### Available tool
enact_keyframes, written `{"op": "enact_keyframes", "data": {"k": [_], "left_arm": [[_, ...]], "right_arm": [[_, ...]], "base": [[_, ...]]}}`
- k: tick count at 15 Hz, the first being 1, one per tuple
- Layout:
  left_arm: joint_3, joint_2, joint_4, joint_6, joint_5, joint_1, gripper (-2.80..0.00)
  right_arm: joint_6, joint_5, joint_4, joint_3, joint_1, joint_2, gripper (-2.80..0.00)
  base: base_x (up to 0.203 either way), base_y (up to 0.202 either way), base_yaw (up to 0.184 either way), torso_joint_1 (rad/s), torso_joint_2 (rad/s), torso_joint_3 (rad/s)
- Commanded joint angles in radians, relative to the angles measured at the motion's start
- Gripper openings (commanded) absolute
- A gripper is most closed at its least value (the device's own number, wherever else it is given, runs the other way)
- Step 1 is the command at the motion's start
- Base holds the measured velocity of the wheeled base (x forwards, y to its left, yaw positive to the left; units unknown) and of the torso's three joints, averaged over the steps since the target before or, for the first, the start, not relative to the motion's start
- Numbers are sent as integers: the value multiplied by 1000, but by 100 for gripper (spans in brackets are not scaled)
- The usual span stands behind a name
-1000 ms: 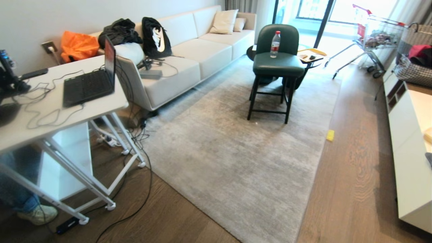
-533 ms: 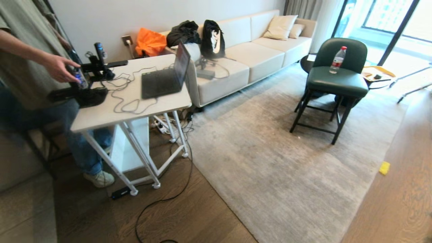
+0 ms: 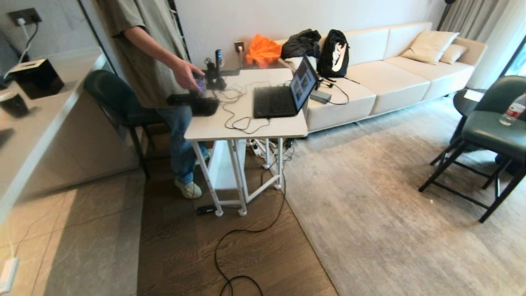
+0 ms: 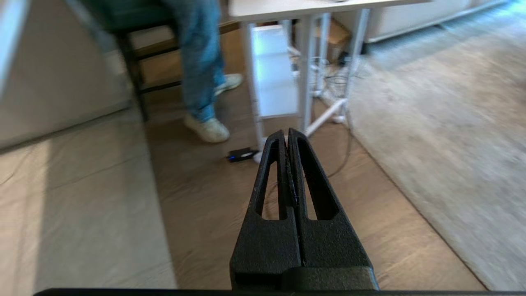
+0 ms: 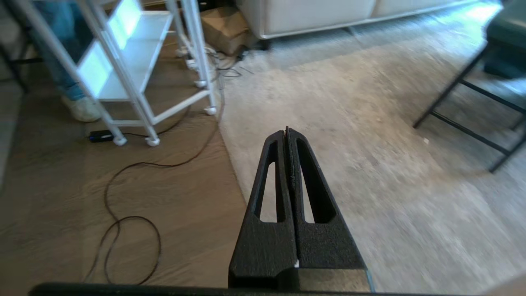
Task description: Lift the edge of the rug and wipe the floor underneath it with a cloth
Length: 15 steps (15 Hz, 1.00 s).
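Pale grey-beige pile covers the rug, and the rug edge [image 3: 304, 240] runs flat on the floor [image 3: 230, 255], a dark cable just beside it. No cloth is in view. Since a second ago the whole view has swung toward the white bench [image 3: 246, 123] and a person [image 3: 156, 53]; likely still positioning. Left end effector [image 4: 287, 133] and right end effector [image 5: 287, 131] hang pressed together, empty.
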Motion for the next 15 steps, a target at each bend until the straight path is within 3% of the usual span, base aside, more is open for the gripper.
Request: {"op": "enact_keyframes", "data": {"k": [1,4,15], "left_arm": [[0,1,1,0,0,0,-280],[0,1,1,0,0,0,-280],[0,1,1,0,0,0,-280]], "right_arm": [[-1,0,0,0,0,0,-280],[-1,0,1,-1,0,1,-280],[1,0,1,-1,0,0,-280]], "base": [[0,-9,169,56,-145,-75],[0,-4,117,9,-4,-13],[0,0,0,0,0,0]]}}
